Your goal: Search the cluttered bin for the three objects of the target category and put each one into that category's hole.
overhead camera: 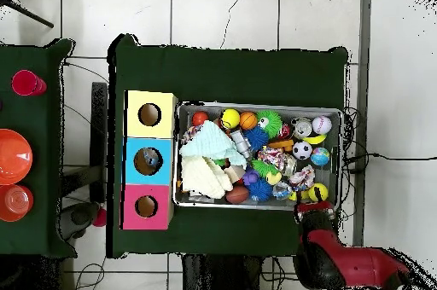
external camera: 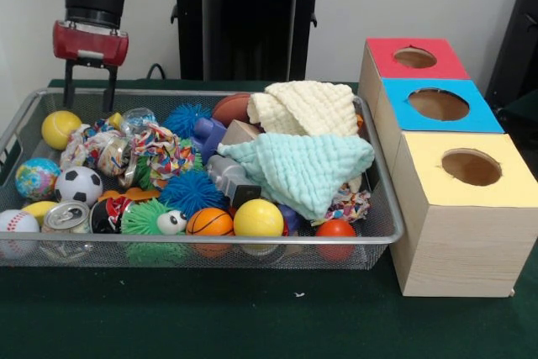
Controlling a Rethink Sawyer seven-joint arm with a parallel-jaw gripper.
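The wire mesh bin (external camera: 202,240) sits on the green table, full of toys; it also shows in the overhead view (overhead camera: 256,105). One see-through crumpled bottle (external camera: 137,118) lies at the far left among rope toys. I cannot make out any other bottles; the clutter and cloths may hide them. The blue-surround hole (external camera: 438,104) is the middle one on the wooden box right of the bin, also seen from overhead (overhead camera: 148,161). My gripper (external camera: 90,100) hangs over the bin's far left corner, open and empty. From overhead, the gripper (overhead camera: 314,210) is at the bin's lower right corner.
A red-surround hole (external camera: 414,57) and a yellow-surround hole (external camera: 471,167) flank the blue one. A cream cloth (external camera: 307,107) and a mint cloth (external camera: 303,166) cover the bin's right half. A silver can (external camera: 65,216) and several balls lie at the left. A side table holds red cups (overhead camera: 26,83).
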